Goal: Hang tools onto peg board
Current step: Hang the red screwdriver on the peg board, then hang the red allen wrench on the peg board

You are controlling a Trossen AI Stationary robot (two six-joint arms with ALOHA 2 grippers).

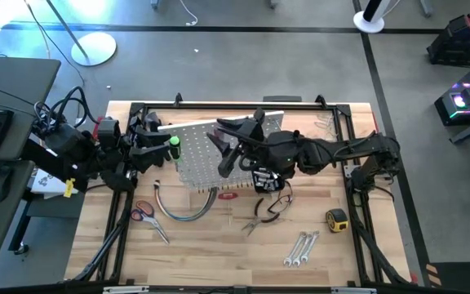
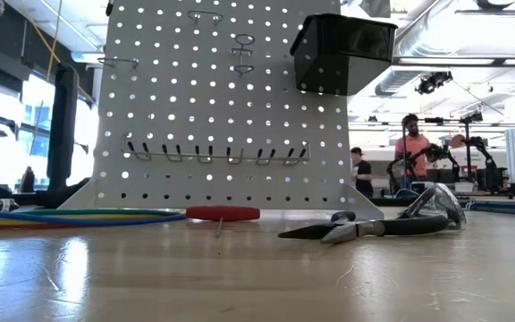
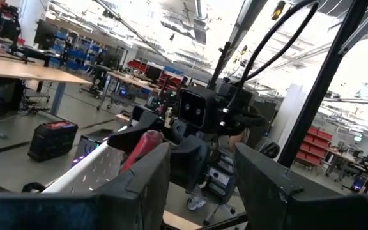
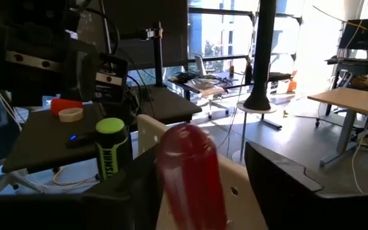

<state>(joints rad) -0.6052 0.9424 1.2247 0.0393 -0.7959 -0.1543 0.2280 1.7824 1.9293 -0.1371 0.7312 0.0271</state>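
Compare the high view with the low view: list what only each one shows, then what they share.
Only the high view: both arms over the board, the left end effector by a green-handled screwdriver, the right end effector, red-handled scissors, yellow tape measure, silver wrenches.
Only the low view: the board's hook rail, people behind.
Both: peg board, black bin, red-handled screwdriver, pliers, cables.

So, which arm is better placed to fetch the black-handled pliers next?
Probably the right: the right gripper is over the peg board, close to the pliers. The left gripper is at the board's left edge, by the green-handled screwdriver, farther off.
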